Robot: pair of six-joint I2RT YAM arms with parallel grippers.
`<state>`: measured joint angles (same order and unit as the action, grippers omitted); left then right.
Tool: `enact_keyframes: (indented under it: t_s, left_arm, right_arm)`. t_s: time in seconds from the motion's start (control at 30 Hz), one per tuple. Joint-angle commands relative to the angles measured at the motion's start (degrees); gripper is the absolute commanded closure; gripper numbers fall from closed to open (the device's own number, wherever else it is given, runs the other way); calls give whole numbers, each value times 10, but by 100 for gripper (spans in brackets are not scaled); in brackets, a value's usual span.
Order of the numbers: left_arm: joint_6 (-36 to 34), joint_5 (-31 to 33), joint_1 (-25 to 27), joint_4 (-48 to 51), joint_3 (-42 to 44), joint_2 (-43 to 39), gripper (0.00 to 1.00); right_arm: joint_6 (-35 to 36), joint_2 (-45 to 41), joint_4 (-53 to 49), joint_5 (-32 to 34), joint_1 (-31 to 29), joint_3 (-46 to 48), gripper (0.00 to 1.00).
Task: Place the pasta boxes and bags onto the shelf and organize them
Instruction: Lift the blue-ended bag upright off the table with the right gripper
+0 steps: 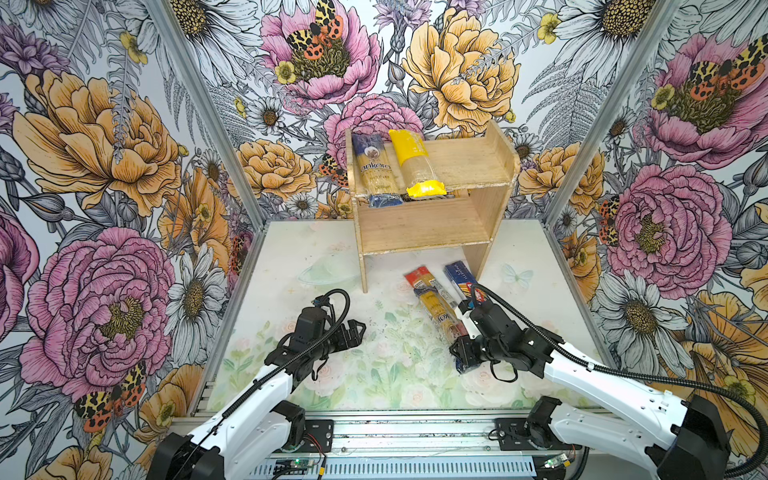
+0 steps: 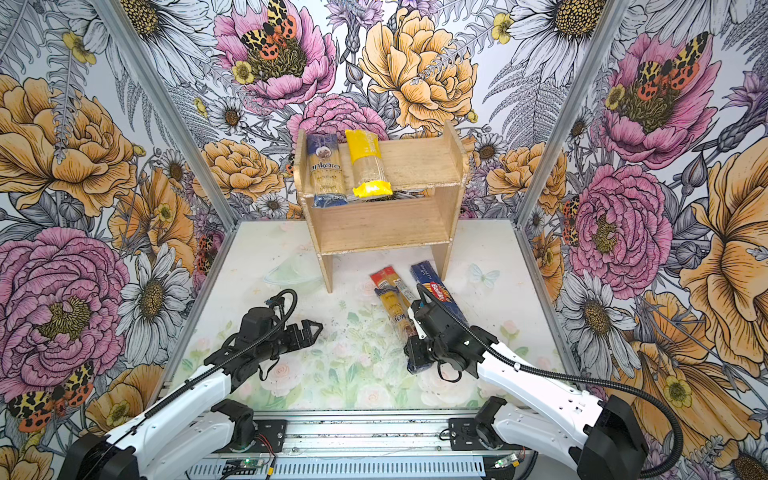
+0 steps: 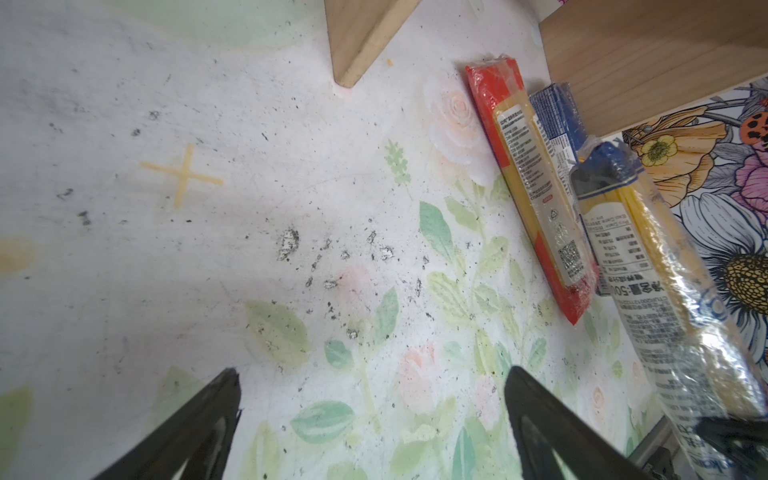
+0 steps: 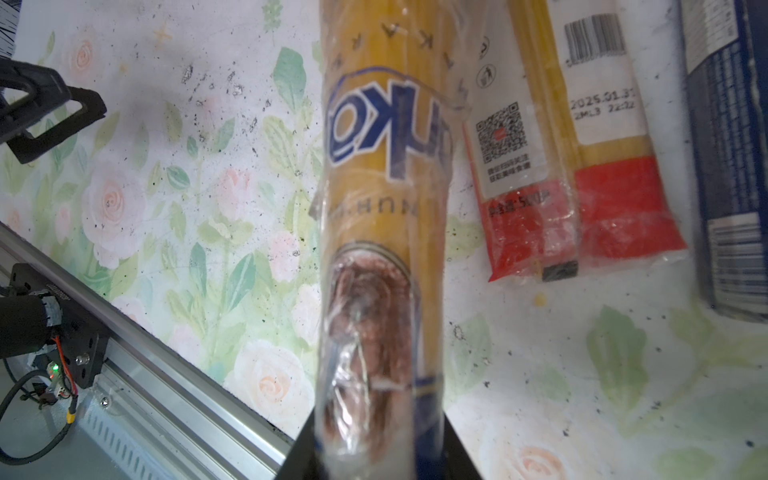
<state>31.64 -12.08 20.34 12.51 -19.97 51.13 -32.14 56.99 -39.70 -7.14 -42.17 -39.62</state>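
The wooden shelf (image 1: 428,224) stands at the back, with the "ankara" bag (image 1: 376,170) and the yellow-ended bag (image 1: 415,164) side by side on the left of its top tier. In front of it, on the table, lie the red-ended pack (image 1: 417,277) and the dark blue Barilla pack (image 2: 436,291). My right gripper (image 1: 460,352) is shut on the near end of the slimmer blue-ended bag (image 4: 382,166), whose far end points toward the shelf. My left gripper (image 1: 356,329) hovers open and empty over the table's left half (image 3: 374,415).
The flowered mat (image 1: 374,365) covers the table between patterned walls. An aluminium rail (image 1: 395,436) runs along the front edge. The shelf's left leg (image 3: 365,37) stands ahead of my left gripper. The lower tier (image 2: 382,232) shows bare wood.
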Motion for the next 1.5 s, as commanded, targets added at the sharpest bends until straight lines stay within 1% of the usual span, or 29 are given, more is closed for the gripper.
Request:
enact_keyframes:
  t_s: [0.0,0.2,0.6,0.87,1.1,1.47]
  left_arm:
    - [2,-12,-5,-19,6,0,1]
    - [2,-12,-5,-19,8,0,1]
    - [0,-14,-6,-20,5,-1,1]
    - [1,-14,-6,-20,4,1,1]
    - [1,-15,-6,-20,3,2,1]
    - [-2,-16,-6,-21,4,2,1]
  right_arm:
    - [2,-36,49,19,7,-46,100]
    - [4,-54,23,26,12,-65,100]
    - [21,-68,-18,66,15,-129,100]
    - [28,-76,-33,77,21,-167,100]
    - [20,-94,-44,81,29,-191,100]
    - [16,-140,-59,127,34,-224,100]
